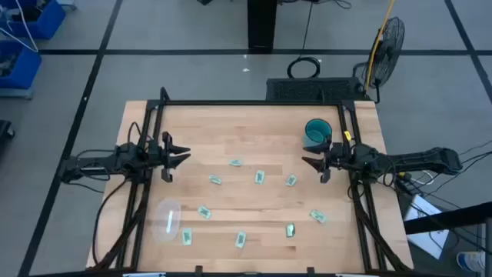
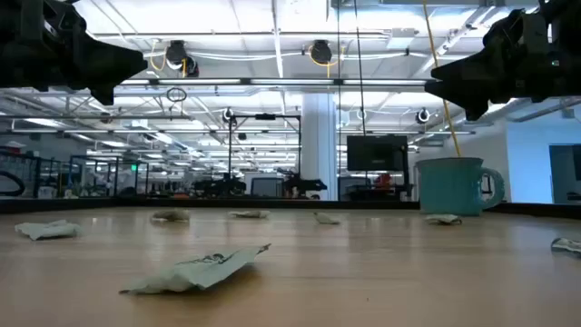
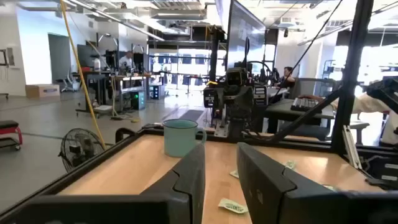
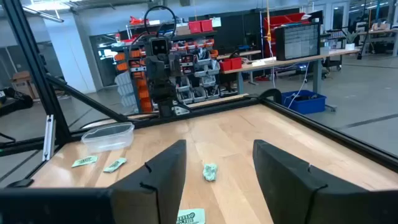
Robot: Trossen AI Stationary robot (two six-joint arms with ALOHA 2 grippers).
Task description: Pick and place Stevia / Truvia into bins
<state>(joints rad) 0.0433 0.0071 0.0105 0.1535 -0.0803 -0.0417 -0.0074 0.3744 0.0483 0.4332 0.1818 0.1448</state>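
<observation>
Several pale green and white Stevia sachets [image 1: 260, 177] lie flat and scattered over the wooden table; one lies crumpled close to the low camera [image 2: 200, 271]. The clear oval bin [image 1: 167, 219] stands near the table's near left corner and also shows in the right wrist view [image 4: 107, 137]. My left gripper [image 1: 183, 156] hovers open above the table's left side, level and pointing right. My right gripper [image 1: 307, 161] hovers open on the right side, pointing left, just on the near side of the teal cup [image 1: 317, 131]. Nothing is between either gripper's fingers.
The teal cup [image 2: 452, 186] stands at the far right of the table. A black frame [image 1: 254, 102] runs along the far edge and down both sides. Between the two grippers the board carries only loose sachets [image 3: 233, 205], [image 4: 210, 171].
</observation>
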